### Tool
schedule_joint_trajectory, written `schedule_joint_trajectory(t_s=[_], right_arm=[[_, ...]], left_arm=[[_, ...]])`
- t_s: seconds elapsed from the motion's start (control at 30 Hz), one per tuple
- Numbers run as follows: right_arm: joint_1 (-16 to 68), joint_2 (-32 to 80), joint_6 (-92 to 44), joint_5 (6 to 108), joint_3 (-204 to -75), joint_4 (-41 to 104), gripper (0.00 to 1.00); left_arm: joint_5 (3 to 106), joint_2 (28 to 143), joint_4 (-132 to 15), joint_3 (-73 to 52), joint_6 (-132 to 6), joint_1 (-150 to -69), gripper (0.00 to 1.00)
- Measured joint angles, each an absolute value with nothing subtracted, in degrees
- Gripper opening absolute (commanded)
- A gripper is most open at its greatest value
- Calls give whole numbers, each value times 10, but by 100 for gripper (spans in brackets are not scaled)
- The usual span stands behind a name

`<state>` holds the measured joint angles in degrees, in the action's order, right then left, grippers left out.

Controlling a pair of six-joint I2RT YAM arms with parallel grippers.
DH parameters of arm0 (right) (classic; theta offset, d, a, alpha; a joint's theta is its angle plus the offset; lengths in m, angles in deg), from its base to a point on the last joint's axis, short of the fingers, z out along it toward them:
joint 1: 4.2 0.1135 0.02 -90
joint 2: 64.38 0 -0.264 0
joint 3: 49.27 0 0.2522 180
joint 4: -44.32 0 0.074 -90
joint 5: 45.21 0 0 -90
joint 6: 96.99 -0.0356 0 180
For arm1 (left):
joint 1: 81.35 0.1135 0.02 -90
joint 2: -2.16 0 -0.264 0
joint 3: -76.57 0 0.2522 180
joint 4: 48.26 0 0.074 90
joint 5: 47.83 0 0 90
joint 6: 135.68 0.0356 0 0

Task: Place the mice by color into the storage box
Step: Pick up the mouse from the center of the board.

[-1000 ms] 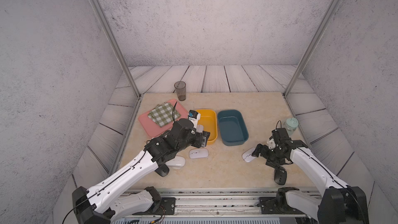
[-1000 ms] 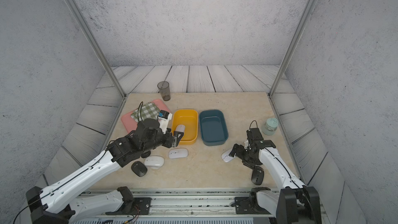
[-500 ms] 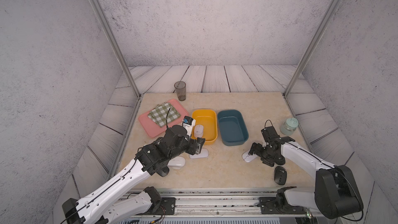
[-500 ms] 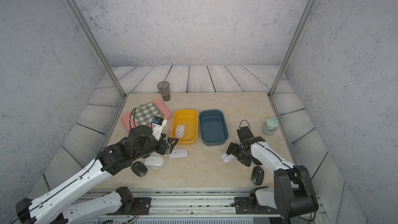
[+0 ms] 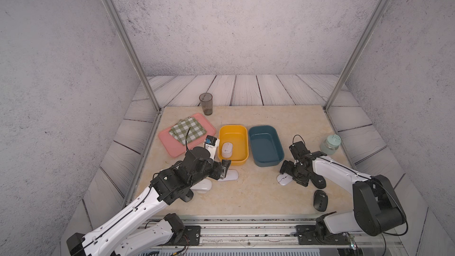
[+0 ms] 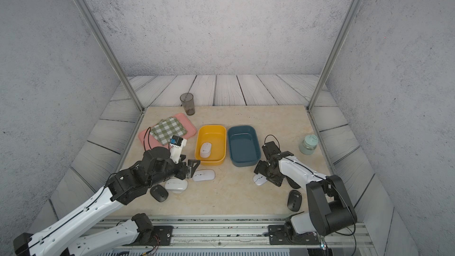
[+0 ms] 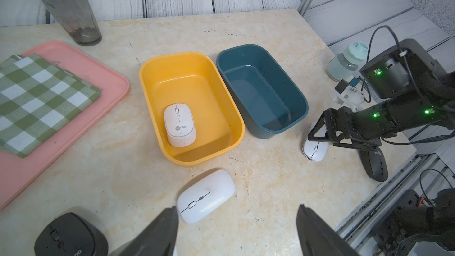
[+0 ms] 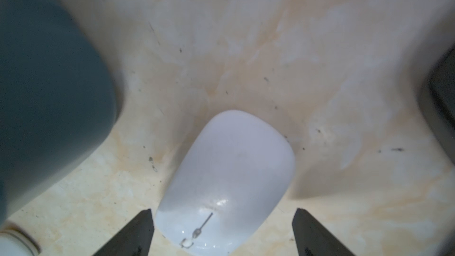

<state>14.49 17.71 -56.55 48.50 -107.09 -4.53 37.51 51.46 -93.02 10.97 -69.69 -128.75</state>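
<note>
- Closest in, by the front edge of the worktop: a matte black oval mouse (image 5: 320, 200) towards the right corner. A second black mouse (image 6: 159, 193) sits on the left side, just beside a glossy white oval mouse (image 6: 176, 184).
- A bit further in, the left gripper (image 7: 235, 217) hovers by a flat white mouse (image 7: 205, 195) with a thin grey centre line. Its jaws are spread wide, nothing in them.
- The right gripper (image 8: 222, 211) is wide open too. It has a finger either side of a shiny white mouse (image 8: 229, 168) lying flat on the worktop, not clamped on it.
- Mid-worktop: a yellow plastic box (image 7: 192, 80) with one off-white mouse (image 7: 179, 124) inside, grey logo showing. A dark teal plastic box (image 7: 258, 87) sits right beside it.
- Far left: a pink tray (image 5: 172, 147) with a green checked cloth (image 5: 187, 129), and a smoky grey tumbler (image 5: 206, 104) at the back edge.
</note>
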Motion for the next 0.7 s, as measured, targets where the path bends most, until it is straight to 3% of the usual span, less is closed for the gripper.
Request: schedule_joint_trajectory(t_s=[0.13,0.37,0.7], right_arm=[[149,200,-566,478,-1075,-40,88],[149,200,-558,467,-1061,-37,68],[154,137,-493,448,-1045,-89,50]], left_arm=[[372,509,-931,118,-697,-1287,81],[363,493,-941,130,-696,-1287,81],[347,478,-968,130,-688,-1287,82]])
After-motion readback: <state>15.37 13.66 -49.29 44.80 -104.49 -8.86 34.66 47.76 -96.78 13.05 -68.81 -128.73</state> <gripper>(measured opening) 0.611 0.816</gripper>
